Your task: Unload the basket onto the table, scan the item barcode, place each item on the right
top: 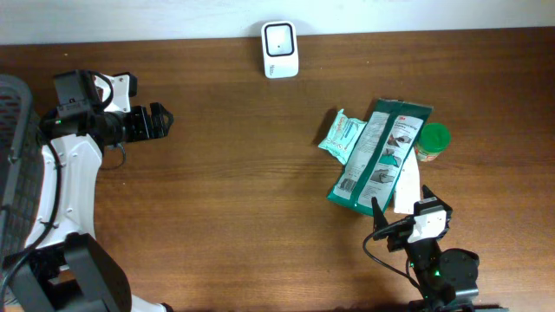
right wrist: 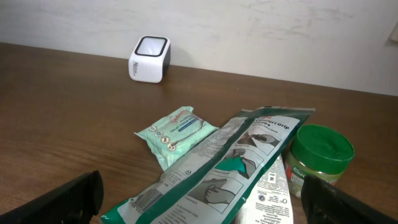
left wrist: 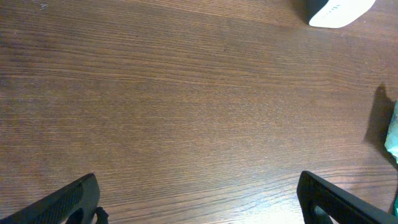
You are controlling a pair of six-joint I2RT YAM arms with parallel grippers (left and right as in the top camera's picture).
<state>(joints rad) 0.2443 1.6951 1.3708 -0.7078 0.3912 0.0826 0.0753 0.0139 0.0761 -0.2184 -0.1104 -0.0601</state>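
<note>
A long green-and-white packet (top: 381,156) (right wrist: 230,168) lies at the right of the table, its barcode (right wrist: 145,199) facing up at the near end. It overlaps a small mint packet (top: 340,136) (right wrist: 176,130) and a white tube (top: 406,186) (right wrist: 273,193). A green-lidded jar (top: 433,141) (right wrist: 320,155) stands beside them. The white scanner (top: 280,49) (right wrist: 149,59) (left wrist: 339,11) sits at the back edge. My right gripper (top: 401,206) (right wrist: 202,202) is open just in front of the long packet's near end, holding nothing. Far to the left, my left gripper (top: 163,121) (left wrist: 199,199) is open over bare wood.
A dark mesh basket (top: 13,113) stands at the far left edge, behind the left arm. A pale wall (right wrist: 261,37) runs along the back of the table, right behind the scanner. Bare wood (top: 251,173) lies between the two arms.
</note>
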